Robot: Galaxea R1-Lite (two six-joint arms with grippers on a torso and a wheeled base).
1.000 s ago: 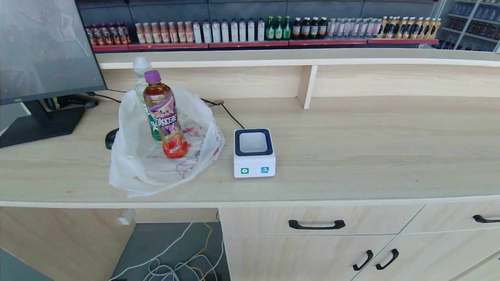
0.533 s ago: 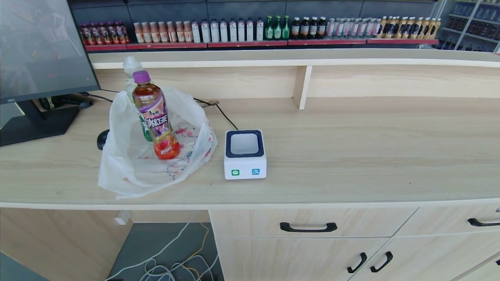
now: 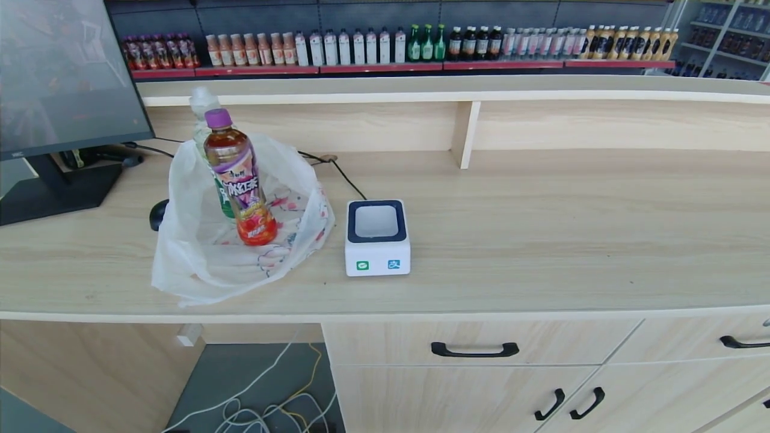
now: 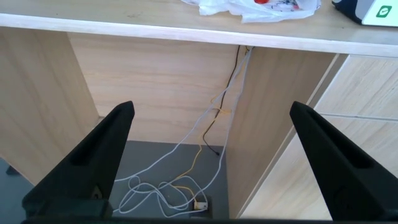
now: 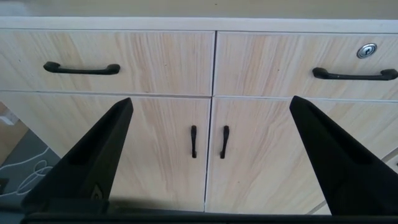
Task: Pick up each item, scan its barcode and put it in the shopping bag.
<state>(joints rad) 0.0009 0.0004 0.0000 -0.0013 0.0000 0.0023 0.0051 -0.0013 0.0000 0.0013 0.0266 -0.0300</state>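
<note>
White plastic shopping bag [image 3: 180, 264] on counter [image 3: 541, 240], just left of scanner [image 3: 377, 237]; holds tea bottle [image 3: 240, 180] and clear bottle [image 3: 200, 111], long axes upright. Left jaws and right jaws: spread, empty, below counter edge. Bag lies up and ahead of left jaws, the nearer pair.

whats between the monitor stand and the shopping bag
In the head view, a black mouse lies between the monitor stand and the shopping bag, partly hidden by the bag's edge. The rest of that stretch is bare counter, except for a black cable toward the back.
</note>
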